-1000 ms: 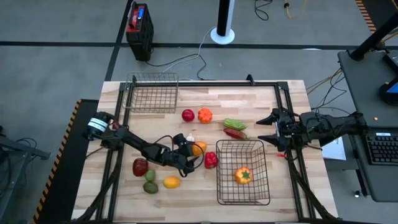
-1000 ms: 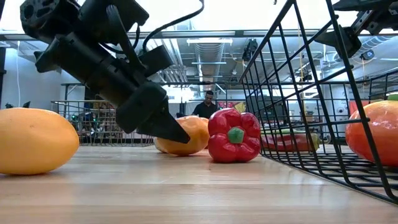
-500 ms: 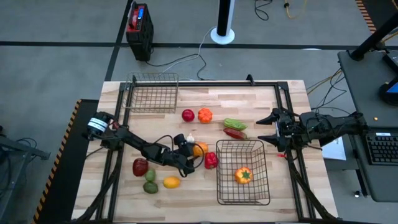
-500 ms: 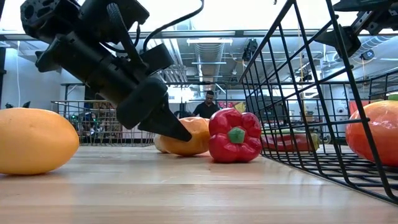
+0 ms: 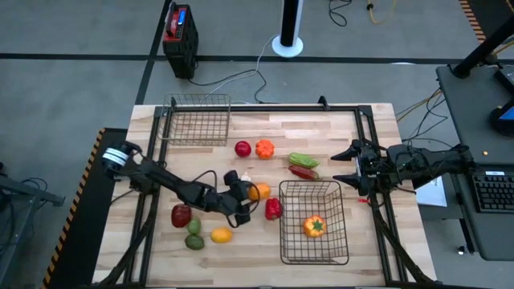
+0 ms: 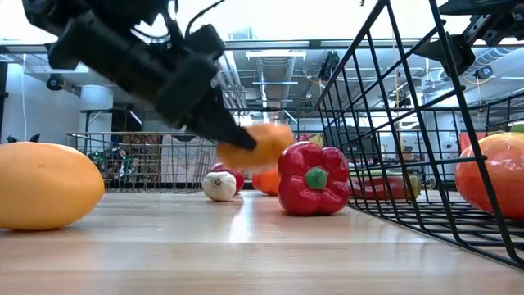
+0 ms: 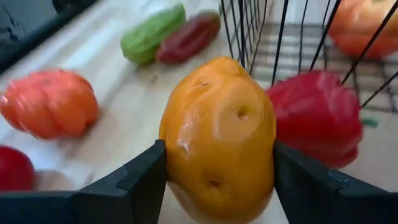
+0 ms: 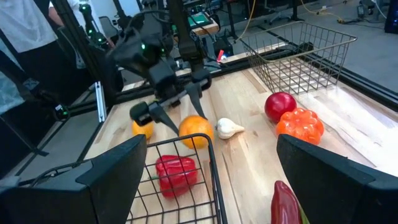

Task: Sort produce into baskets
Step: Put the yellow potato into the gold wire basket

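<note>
Since a second ago, your left gripper (image 6: 233,146) has closed on the orange fruit (image 7: 217,140) and lifted it off the table (image 5: 265,124); before, that fruit sat on the wood next to the red bell pepper (image 6: 313,179). Lifting it uncovers the white garlic (image 6: 219,186) behind, now plainly seen in the low view. Your left arm's elbow end has also swung a bit farther left in the high view.

Left fingers (image 7: 134,180) are clamped on both sides of the orange fruit, which hangs clear of the wood just left of the red bell pepper and the near basket (image 5: 313,221). That basket holds one orange-red pepper (image 5: 314,226).

Your right gripper (image 5: 347,167) waits at the table's right edge, jaws spread wide, nothing in them.

Far basket (image 5: 197,120) sits at the far left corner. Red apple (image 5: 242,148) and orange tomato (image 5: 264,148) lie side by side mid-table. Green pepper (image 5: 303,160) and dark red chili (image 5: 302,172) lie touching, just far of the near basket. Near left: a dark red piece (image 5: 181,215), two green pieces (image 5: 194,234) and a yellow lemon (image 5: 222,235).
</note>
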Action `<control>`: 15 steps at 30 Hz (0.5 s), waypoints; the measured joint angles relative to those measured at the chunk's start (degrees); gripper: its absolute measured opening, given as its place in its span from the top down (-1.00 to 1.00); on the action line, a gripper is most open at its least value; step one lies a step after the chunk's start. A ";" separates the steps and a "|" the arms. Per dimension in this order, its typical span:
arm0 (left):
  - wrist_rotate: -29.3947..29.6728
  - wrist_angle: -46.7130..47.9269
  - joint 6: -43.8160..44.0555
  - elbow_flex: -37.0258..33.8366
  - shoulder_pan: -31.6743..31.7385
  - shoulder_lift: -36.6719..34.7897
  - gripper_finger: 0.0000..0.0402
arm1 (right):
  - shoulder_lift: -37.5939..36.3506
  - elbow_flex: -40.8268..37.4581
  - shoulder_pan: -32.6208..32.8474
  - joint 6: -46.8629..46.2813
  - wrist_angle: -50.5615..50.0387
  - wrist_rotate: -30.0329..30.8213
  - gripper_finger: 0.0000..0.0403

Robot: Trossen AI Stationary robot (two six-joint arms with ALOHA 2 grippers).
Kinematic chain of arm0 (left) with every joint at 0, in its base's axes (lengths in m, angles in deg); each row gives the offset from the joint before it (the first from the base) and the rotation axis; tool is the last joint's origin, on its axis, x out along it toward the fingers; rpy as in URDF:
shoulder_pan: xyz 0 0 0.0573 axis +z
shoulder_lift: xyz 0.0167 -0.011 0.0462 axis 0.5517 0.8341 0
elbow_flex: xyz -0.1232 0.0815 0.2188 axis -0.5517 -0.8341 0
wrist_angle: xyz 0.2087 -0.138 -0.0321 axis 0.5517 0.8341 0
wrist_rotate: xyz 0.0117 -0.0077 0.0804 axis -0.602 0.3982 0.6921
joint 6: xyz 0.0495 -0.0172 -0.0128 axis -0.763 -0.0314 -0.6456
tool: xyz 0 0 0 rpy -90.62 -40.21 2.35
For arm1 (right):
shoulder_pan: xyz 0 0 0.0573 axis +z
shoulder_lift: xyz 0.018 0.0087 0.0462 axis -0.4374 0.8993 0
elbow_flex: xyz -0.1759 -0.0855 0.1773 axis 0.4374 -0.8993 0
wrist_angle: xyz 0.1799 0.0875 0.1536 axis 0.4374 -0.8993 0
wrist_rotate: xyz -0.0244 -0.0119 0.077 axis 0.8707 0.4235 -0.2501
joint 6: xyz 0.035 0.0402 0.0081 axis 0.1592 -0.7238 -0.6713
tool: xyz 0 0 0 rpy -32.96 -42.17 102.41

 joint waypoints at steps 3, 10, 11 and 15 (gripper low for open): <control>1.19 2.47 0.04 0.00 0.00 -2.95 -0.16 | 0.00 0.00 0.00 0.00 0.01 0.01 -0.75; 7.79 15.64 5.36 0.00 0.01 -14.33 -0.16 | 0.00 0.00 0.00 0.00 0.01 1.27 -0.75; 8.88 17.79 6.20 0.00 0.00 -16.39 -0.16 | 0.00 0.00 -0.02 0.04 0.02 1.47 -0.75; 14.50 29.37 11.47 0.00 0.58 -25.07 -0.16 | 0.00 0.00 -0.02 0.57 0.04 1.61 -0.75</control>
